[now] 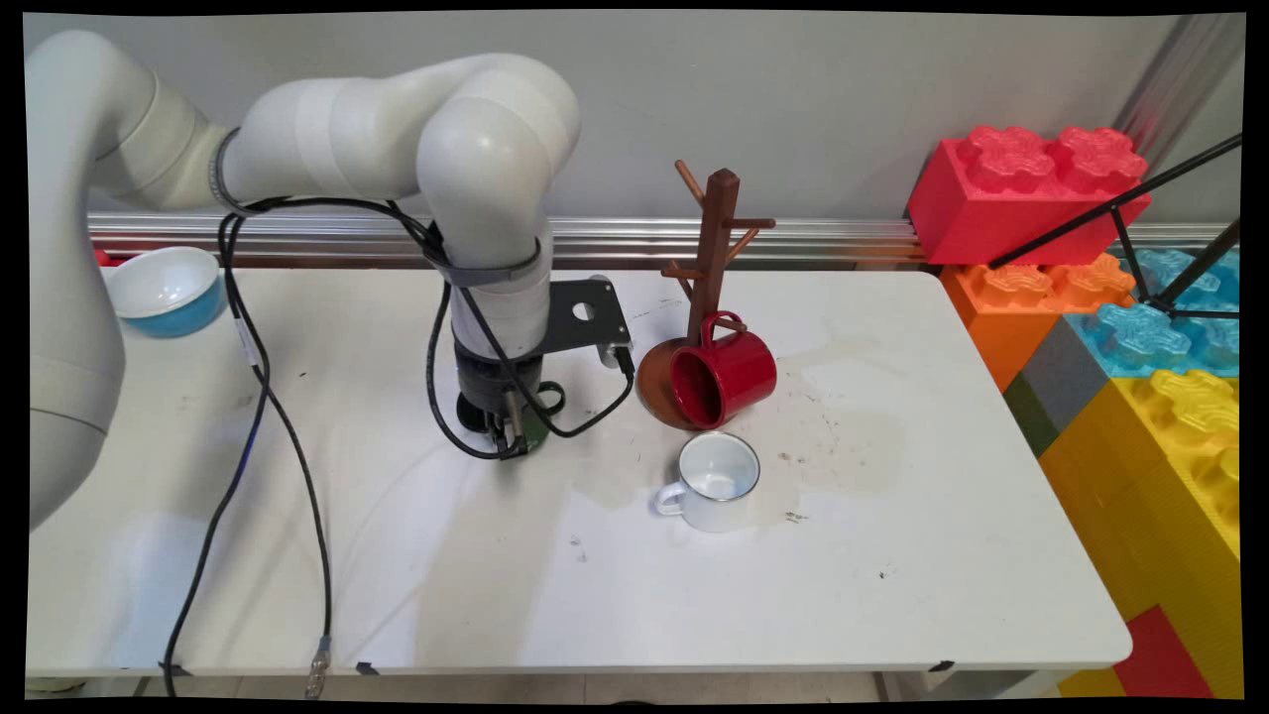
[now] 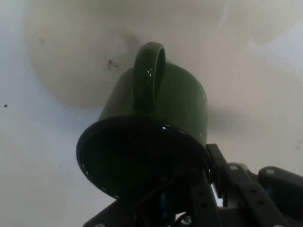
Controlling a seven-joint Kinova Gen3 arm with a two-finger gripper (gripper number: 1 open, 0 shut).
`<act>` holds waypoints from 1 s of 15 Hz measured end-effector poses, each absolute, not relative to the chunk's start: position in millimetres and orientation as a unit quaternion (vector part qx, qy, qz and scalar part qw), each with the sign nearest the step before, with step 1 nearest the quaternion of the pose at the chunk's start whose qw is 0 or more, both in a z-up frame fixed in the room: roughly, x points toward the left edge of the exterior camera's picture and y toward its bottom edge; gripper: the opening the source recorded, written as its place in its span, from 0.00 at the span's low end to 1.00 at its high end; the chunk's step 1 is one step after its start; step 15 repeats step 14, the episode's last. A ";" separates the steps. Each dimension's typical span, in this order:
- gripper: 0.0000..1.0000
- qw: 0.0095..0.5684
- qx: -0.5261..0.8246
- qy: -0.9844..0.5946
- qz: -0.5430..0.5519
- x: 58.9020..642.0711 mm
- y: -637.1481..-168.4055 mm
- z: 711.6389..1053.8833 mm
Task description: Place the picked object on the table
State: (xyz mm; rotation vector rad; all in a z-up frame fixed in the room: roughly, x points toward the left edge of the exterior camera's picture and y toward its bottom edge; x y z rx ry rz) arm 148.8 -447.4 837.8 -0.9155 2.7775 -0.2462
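Note:
My gripper points straight down at the middle of the white table, shut on the rim of a dark green mug. In the hand view the green mug fills the middle, its handle facing the camera and its dark mouth toward my gripper. One finger sits inside the rim, the other outside. The mug is at or just above the tabletop; I cannot tell if it touches. To the right stands a brown wooden mug tree. A red mug hangs from a low branch of it, and a white mug stands upright in front.
A blue bowl with a white inside sits at the table's far left. Large toy bricks, red, orange, blue and yellow, are stacked past the right edge, with black tripod legs over them. Black cables hang from the arm across the table's left.

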 end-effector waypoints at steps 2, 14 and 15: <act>0.00 0.106 -0.311 0.941 -0.080 146.8 -448.5 835.1; 1.00 0.093 -0.314 0.942 -0.072 140.3 -456.9 827.7; 1.00 0.093 -0.314 0.942 -0.072 140.3 -456.9 827.7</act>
